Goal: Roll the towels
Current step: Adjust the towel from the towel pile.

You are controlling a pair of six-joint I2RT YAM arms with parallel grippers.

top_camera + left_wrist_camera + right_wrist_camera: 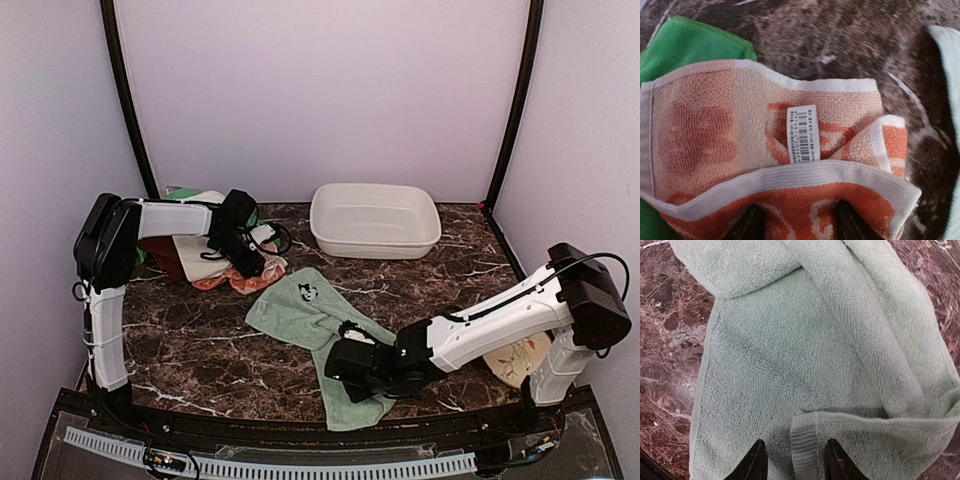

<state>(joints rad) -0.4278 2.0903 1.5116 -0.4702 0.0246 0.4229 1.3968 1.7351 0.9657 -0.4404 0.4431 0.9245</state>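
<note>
We spread out the crumpled sage-green towel (pixel 325 330).

Left gripper (pixel 252 265) rests on the orange towel (pixel 240 278), fingers apart; right gripper (pixel 350 365) is closing on the sage towel's folded near hem, so we should hold tight and spread it evenly.

Even, diffuse overhead light; soft shadows lie close under both arms on the dark marble worktop (pixel 200 340). The orange towel (pixel 765 150) is sharp at its barcode label (pixel 803 133), while the worktop beyond it blurs. Sage-green towel (pixel 805 370) weave stays crisp.
</note>
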